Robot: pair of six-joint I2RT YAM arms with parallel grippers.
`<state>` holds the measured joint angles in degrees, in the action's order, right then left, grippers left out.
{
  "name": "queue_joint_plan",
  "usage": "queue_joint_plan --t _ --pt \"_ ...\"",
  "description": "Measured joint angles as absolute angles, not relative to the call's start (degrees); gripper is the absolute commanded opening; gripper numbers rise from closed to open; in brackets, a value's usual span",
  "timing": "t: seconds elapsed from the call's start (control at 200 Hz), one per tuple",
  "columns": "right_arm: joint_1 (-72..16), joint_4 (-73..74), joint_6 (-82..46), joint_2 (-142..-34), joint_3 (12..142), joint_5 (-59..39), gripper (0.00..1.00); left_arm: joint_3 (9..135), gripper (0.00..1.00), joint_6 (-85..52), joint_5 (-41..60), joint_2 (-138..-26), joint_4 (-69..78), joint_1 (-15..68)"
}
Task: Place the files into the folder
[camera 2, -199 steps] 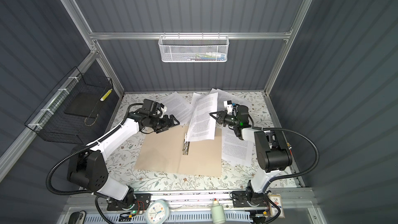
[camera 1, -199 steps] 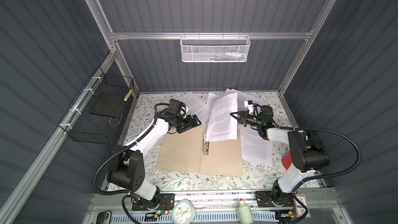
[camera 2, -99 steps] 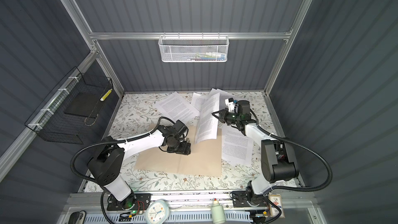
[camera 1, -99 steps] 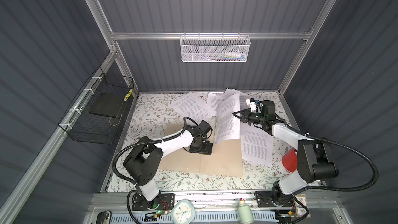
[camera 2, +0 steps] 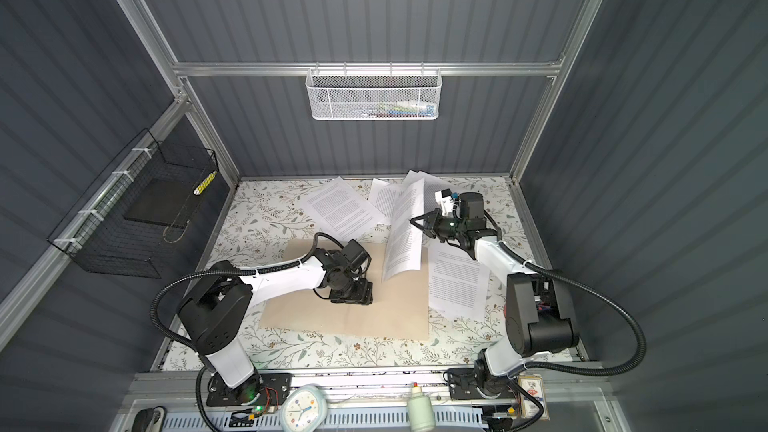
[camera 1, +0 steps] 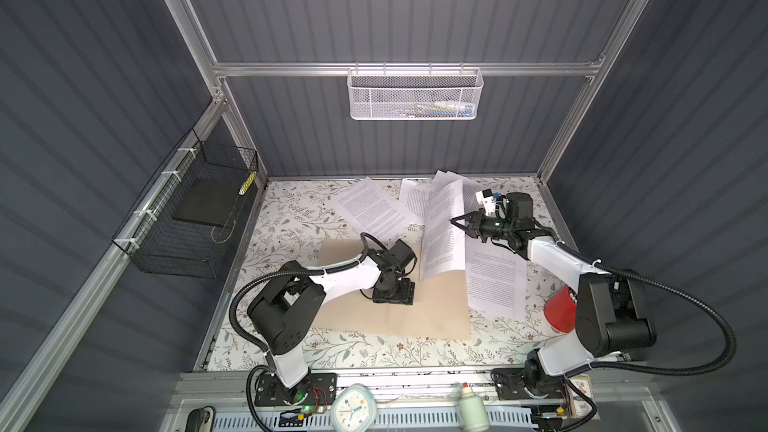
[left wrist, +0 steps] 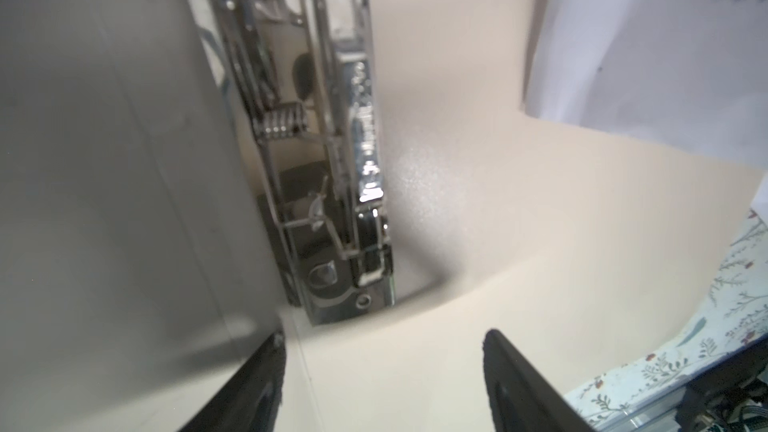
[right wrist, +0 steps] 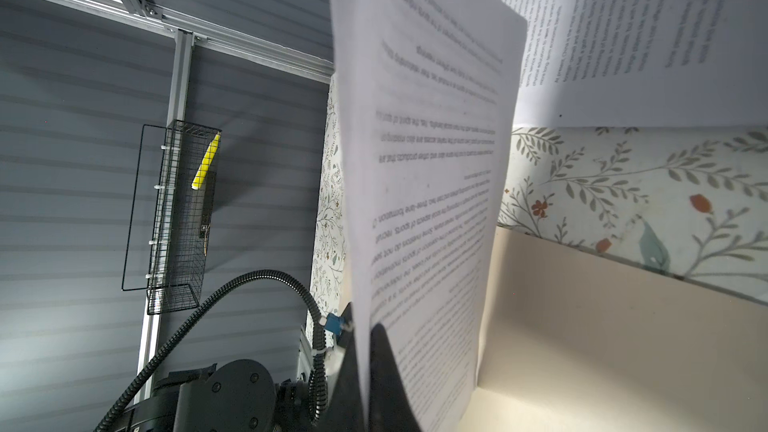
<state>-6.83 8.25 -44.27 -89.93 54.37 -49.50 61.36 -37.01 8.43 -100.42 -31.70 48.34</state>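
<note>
**Files on their way into the folder.** We are looking down on the tan folder (camera 1: 374, 322), which is lying open and flat near the front edge of the flower-patterned table (camera 1: 291, 218), about midway between its left and right edges.

The left gripper (camera 1: 393, 293) is pointing straight down over the folder's spine. In the left wrist view its 2 black fingers (left wrist: 511, 367) are standing well apart with nothing between them, just short of the near end of the metal clip (left wrist: 357, 151). We are seeing bare tan card below them, and we cannot tell whether the tips are touching it.

The right gripper (camera 1: 456, 221) is reaching in from the table's right side, its jaws pressed together on the long edge of 1 lifted sheet (camera 1: 442, 238). That sheet is standing steeply tilted, and its lower end is coming down over the folder's right half. We cannot tell whether it is touching the card.

The other files are lying outside the folder. A right-hand sheet (camera 1: 494, 284) is lying flat along the folder's right edge. Several more are fanning out toward the table's rear edge, among them an angled sheet (camera 1: 372, 211) whose corner is ending near the folder's rear edge.
</note>
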Motion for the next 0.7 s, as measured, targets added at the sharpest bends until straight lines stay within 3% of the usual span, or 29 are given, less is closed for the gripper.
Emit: queue_joint_plan --t 0.525,0.7 --pt "-6.8 3.1 -41.8 -96.1 64.7 -48.1 0.0 68.6 0.74 -44.0 14.9 -109.0 -17.5 48.4" --pt "-6.9 0.3 -40.2 -94.8 66.8 -46.3 0.0 68.8 0.79 -43.2 13.1 -108.1 -19.3 48.5"
